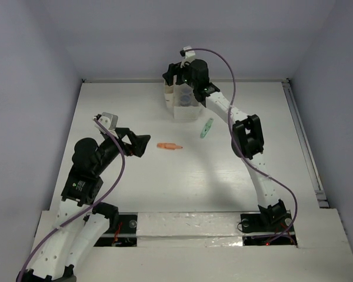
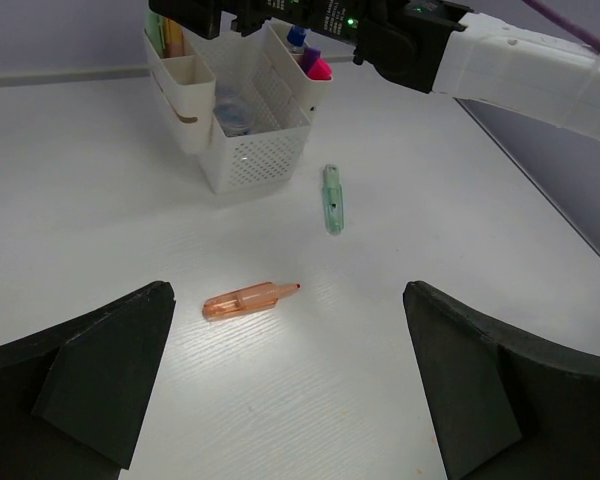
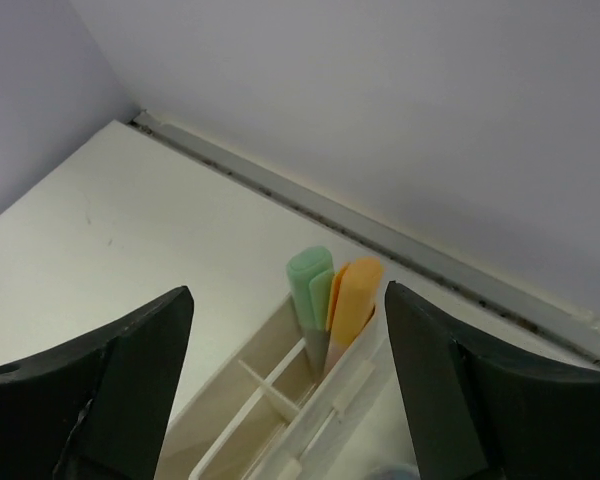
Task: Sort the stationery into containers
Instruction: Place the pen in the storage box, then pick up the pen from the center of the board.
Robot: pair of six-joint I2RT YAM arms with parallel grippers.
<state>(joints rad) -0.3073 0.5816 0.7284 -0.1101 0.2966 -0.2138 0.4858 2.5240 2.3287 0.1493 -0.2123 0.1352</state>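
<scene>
The white desk organizer (image 1: 185, 111) is sitting at the far middle of the bench (image 1: 270, 117). The right gripper (image 3: 288, 300) is hovering directly over it. The right wrist view is showing its fingers (image 3: 110, 390) spread wide with nothing between them. Below them a green marker (image 3: 310, 272) and an orange marker (image 3: 358, 292) are standing upright, side by side, in the end cell of a narrow divided side compartment. The neighbouring cells in that row are showing only their bare floors.

From the left wrist view, a round lidded tub (image 2: 235, 112) is lying in the large middle compartment. A pink marker (image 2: 318, 68) and a blue-capped item (image 2: 297, 38) are poking up from the small compartment on the organizer's right side.

Two pieces of stationery are lying flat on the bench outside the organizer. A mint green marker (image 1: 207, 128) is resting just beside the organizer's near right corner, angled toward it but not touching. A peach-orange marker (image 1: 169, 146) is lying nearer the arms, well apart from the organizer and roughly crosswise to the bench.

The left gripper (image 1: 139, 144) is hanging high over the bench to the left of the peach-orange marker and pointing at it. Its fingers (image 2: 100, 370) are standing fully apart and gripping nothing. In the left wrist view the marker is lying between and just beyond the two fingertips, clear of both.
</scene>
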